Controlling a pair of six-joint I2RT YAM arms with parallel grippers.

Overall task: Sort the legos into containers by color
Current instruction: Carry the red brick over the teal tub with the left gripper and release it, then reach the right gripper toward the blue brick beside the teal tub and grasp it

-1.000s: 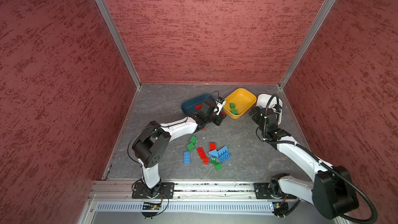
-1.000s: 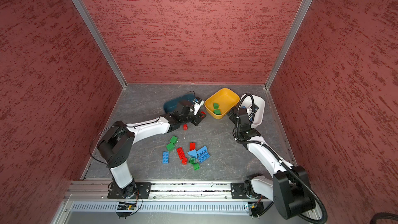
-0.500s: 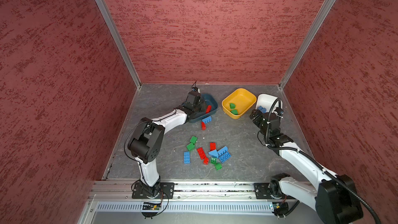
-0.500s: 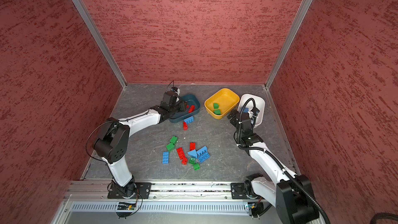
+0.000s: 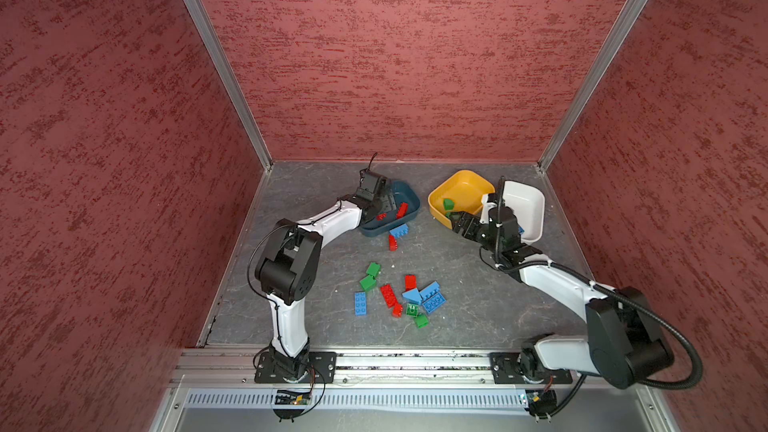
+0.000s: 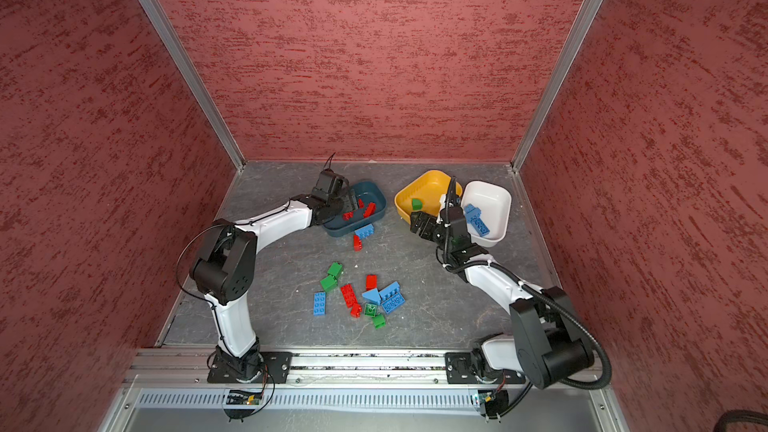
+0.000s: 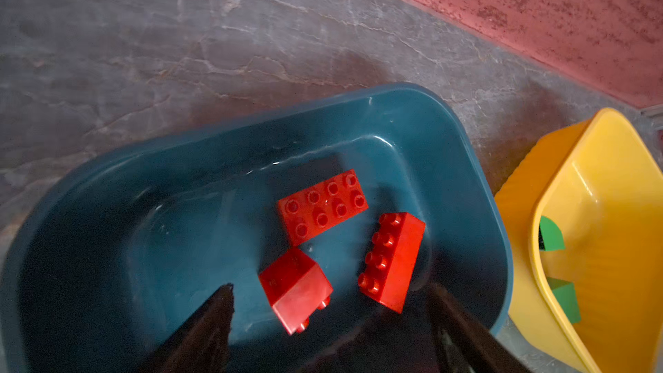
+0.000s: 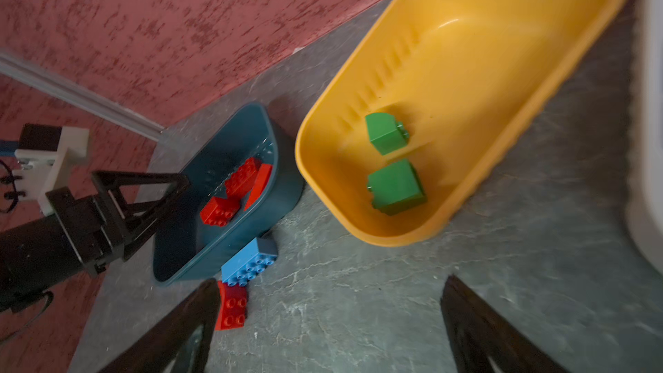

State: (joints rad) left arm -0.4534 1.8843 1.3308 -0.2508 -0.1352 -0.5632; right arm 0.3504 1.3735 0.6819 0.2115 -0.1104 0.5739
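Grey stone-look floor (image 5: 457,276), boxed in by red textured walls (image 5: 395,56). Three tubs sit along the back: teal tub (image 5: 411,198), yellow tub (image 5: 459,179) and white tub (image 5: 530,197).

The left gripper (image 7: 330,287) hangs over the teal tub with its fingers (image 7: 211,317) spread wide, gripping nothing. Three red bricks (image 7: 323,206) lie on the tub's bottom below it. In the wrist view the small square one sits between the fingertips, but neither finger touches it. In both top views the gripper body covers the left part of that tub, so only a couple of red bits show there.

The right gripper (image 8: 330,281) is low over the floor just in front of the yellow tub, fingers also wide apart and empty. Its wrist view is kinda smeary, and the white tub is only a pale strip cut off at the frame edge. Two green bricks (image 8: 385,132) sit in the yellow tub. In the left wrist view they're half hidden behind its wall.

The blue bricks (image 6: 476,220) in the white tub show clearly in a top view. The right arm (image 5: 503,230) blocks nearly all of them in a top view, though.

Outside the tubs, a blue brick (image 8: 247,260) rests against the teal tub's near wall. A red brick (image 8: 232,305) is right up against it, partly behind a right finger in the wrist view. The rest of the legos (image 5: 399,297) lie in a mixed cluster mid-floor, well apart from the tubs. Some overlap, so I can't count them exactly.
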